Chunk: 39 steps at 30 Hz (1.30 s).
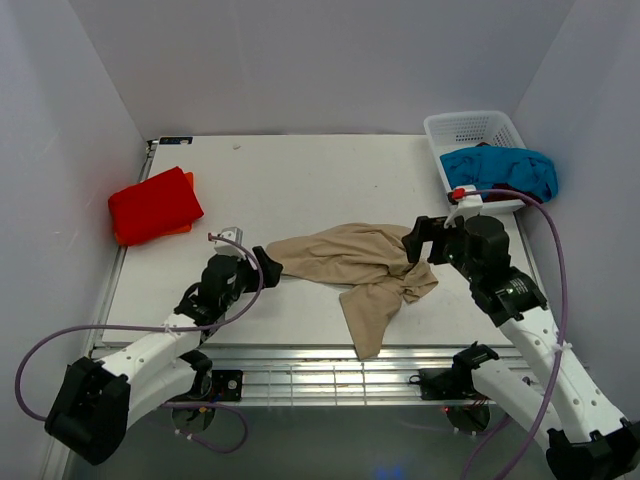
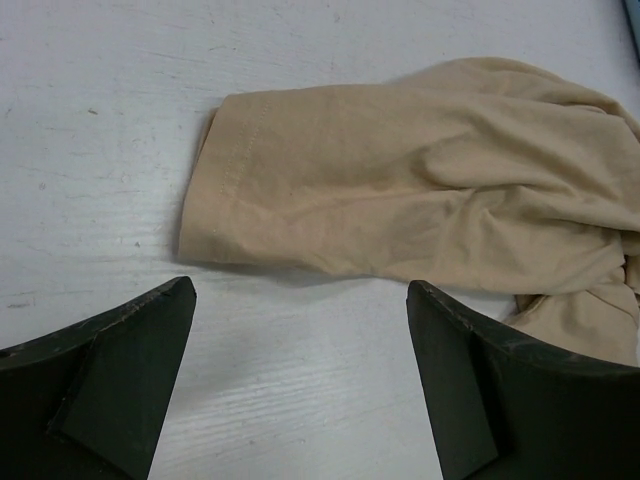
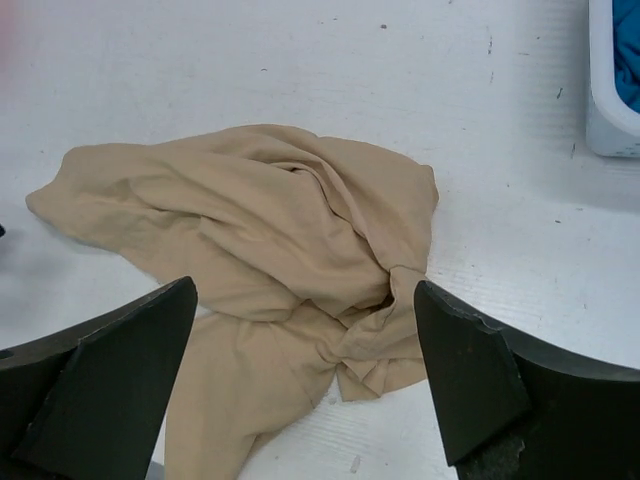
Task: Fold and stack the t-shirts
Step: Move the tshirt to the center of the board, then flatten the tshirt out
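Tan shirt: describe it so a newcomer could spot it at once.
Start at the white table. Near its front edge, between the left hand and right hand, lies the tan shirt. It is the only crumpled one on the table: the red shirt sits folded at left, and the blue shirt is in the basket at right.

Left pincer point(image 2: 300, 290) and right pincer point(image 3: 305, 290) gape wide.

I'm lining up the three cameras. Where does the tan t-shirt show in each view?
Top external: tan t-shirt crumpled at centre, slightly right.
Left wrist: upper middle to right edge, hemmed end at left.
Right wrist: centre, trailing to the lower left.
Shared landmark: white basket, top right in top external and right wrist; not recognisable in left wrist.
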Each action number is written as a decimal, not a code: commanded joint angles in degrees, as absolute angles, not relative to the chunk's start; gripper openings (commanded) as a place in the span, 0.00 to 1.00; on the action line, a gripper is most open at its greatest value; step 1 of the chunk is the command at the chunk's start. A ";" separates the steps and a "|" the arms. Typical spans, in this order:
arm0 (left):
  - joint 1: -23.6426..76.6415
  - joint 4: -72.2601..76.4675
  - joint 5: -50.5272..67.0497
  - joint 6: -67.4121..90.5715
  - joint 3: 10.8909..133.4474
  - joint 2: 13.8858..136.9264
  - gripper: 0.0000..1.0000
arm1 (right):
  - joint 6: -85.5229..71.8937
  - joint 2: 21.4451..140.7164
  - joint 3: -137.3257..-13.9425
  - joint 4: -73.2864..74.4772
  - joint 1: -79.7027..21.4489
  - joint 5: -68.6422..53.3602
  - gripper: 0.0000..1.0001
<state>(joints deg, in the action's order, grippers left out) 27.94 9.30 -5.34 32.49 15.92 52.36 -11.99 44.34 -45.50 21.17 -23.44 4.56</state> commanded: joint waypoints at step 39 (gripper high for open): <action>28.30 11.71 -19.59 32.78 22.32 68.05 0.00 | -14.15 40.86 -39.20 25.85 -23.82 8.44 0.89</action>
<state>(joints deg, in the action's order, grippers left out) 28.12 15.64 -16.53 32.47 19.88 72.44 -13.56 38.76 -40.69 29.52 -23.66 8.67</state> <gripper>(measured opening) 0.020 0.882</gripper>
